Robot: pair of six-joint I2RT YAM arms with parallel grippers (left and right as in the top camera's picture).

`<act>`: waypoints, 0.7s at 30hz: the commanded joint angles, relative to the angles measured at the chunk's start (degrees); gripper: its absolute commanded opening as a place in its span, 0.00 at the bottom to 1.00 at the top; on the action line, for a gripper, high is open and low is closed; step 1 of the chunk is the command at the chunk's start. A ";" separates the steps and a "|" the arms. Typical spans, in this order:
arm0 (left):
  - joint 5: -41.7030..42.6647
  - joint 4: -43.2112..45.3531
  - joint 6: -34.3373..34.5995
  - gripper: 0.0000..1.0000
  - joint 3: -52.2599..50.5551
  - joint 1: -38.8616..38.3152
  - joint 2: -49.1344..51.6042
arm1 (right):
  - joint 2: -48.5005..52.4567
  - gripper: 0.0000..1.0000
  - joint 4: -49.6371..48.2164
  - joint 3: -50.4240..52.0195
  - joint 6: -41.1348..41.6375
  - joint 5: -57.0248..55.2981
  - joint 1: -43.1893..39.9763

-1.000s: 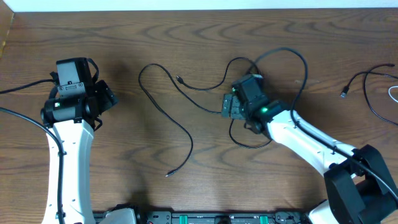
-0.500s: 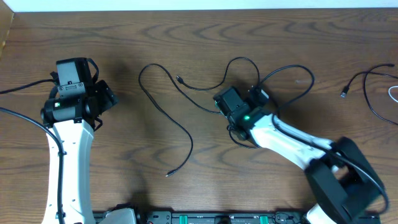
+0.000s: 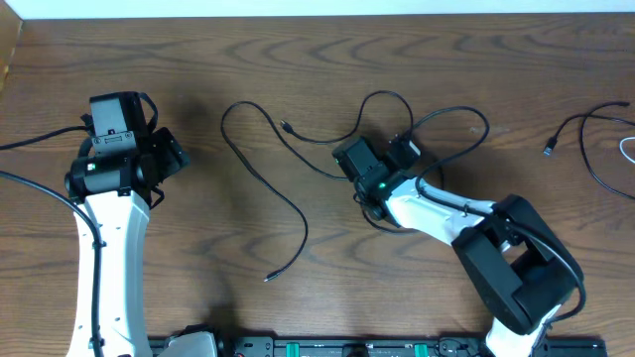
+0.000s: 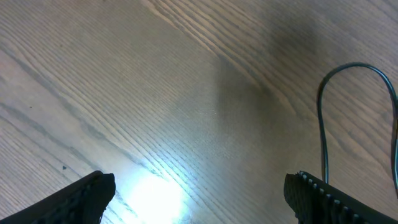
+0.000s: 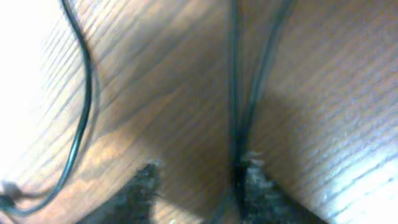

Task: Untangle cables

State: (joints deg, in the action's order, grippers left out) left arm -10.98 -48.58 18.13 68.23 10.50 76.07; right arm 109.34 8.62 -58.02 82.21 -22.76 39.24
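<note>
The right gripper (image 5: 196, 193) is down at the table (image 3: 327, 50), jaws partly apart, with two black strands running lengthwise between them, close against one finger (image 5: 264, 186). The left gripper (image 4: 199, 202), well to the left of it, is spread wide above the wood. The black cables (image 3: 305, 228) loop around the right gripper. The longest trails leftward, then slants toward the table's near edge and ends in a plug (image 3: 268, 279). Well to the right of the right gripper lie another black cable (image 3: 568, 121) and a white cable (image 3: 627, 149).
</note>
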 commanded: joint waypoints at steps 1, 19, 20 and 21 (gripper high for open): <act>0.07 0.00 -0.28 0.92 0.24 0.31 0.24 | 2.56 0.27 0.74 1.07 1.11 2.29 0.17; 0.07 -0.02 -0.28 0.92 0.24 0.31 0.24 | -4.02 0.01 0.20 1.01 -27.56 -2.62 -2.19; 0.07 -0.02 -0.28 0.93 0.24 0.31 0.24 | -6.14 0.01 0.24 1.01 -30.51 -2.62 -2.78; 0.07 -0.02 -0.28 0.92 0.24 0.31 0.24 | -7.80 0.01 0.46 1.01 -32.39 -2.67 -3.28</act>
State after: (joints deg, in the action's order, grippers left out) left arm -10.79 -48.60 18.15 68.23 10.50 76.07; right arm 107.50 9.10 -57.19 60.95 -23.62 37.39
